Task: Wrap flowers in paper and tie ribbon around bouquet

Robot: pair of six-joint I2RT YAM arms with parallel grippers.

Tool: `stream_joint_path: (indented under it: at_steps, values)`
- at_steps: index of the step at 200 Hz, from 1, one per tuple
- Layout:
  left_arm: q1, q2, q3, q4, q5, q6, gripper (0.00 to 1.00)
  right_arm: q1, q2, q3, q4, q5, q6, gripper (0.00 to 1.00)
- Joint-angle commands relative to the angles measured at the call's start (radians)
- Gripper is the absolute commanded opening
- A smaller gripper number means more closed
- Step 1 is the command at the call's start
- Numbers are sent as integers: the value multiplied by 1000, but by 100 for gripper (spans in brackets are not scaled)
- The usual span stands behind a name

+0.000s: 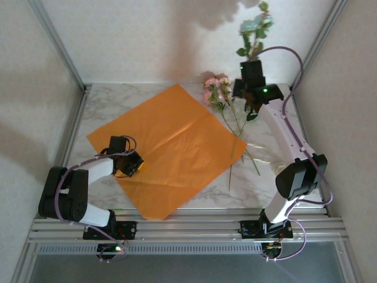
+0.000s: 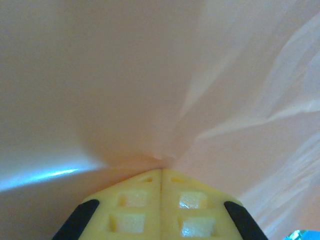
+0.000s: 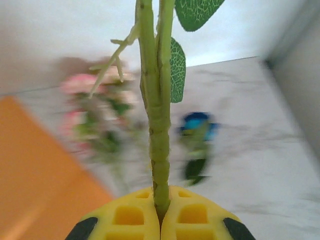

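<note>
The orange paper [image 1: 171,147] lies flat on the table, turned like a diamond. My left gripper [image 1: 131,163] is shut on its left part, and a fold of the paper [image 2: 165,100] is pinched between the yellow fingertips [image 2: 135,200]. My right gripper [image 1: 252,63] is raised at the back right and shut on a green flower stem [image 3: 159,125]. That stem's pale blue bloom [image 1: 257,23] stands high above the gripper. Pink flowers [image 1: 217,89] lie on the table by the paper's right edge, their stems [image 1: 241,138] running toward me. The pale ribbon is partly in view on the table, right of the paper.
The table is white marble [image 1: 277,150] with metal frame posts [image 1: 56,41] at the back corners and walls on three sides. A blurred blue bloom with a dark leaf [image 3: 197,127] lies on the marble below the right gripper.
</note>
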State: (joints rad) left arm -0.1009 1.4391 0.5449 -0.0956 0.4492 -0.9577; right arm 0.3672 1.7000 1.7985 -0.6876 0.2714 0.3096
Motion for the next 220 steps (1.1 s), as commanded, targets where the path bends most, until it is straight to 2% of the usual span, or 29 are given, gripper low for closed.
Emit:
stream_joint_path:
  at_steps: [1, 17, 42, 73, 104, 115, 118, 124, 138, 150, 164, 196, 220]
  values:
    - [-48, -36, -71, -14, 16, -120, 0, 123, 83, -34, 94, -380, 173, 0]
    - [-65, -84, -111, 4, 14, -176, 0, 213, 170, 7, 134, -432, 251, 0]
    - [-73, -130, -176, 66, 45, -245, 0, 285, 313, 91, 174, -474, 322, 0]
    - [-76, -107, -183, 119, 60, -269, 0, 294, 468, 162, 206, -482, 377, 0]
    - [-78, -120, -159, 106, 48, -276, 0, 300, 630, 314, 141, -521, 370, 0]
    - [-79, -121, -156, 103, 49, -276, 0, 299, 686, 382, 68, -520, 351, 20]
    - [-78, -123, -154, 102, 50, -274, 0, 297, 700, 405, 44, -519, 341, 29]
    - [-78, -120, -153, 102, 54, -271, 0, 294, 710, 428, 13, -513, 326, 40]
    - [-79, -119, -152, 98, 58, -266, 0, 285, 694, 471, -55, -482, 269, 57]
    - [-79, -122, -152, 95, 57, -264, 0, 263, 638, 468, -97, -432, 219, 62]
    - [-79, -122, -152, 93, 54, -262, 0, 211, 543, 387, -108, -392, 184, 59]
    - [-72, -128, -159, 85, 38, -253, 0, -8, 285, 45, -95, -307, 44, 51]
    - [-69, -126, -149, 77, 33, -246, 0, -152, 222, -98, -133, -226, -47, 51]
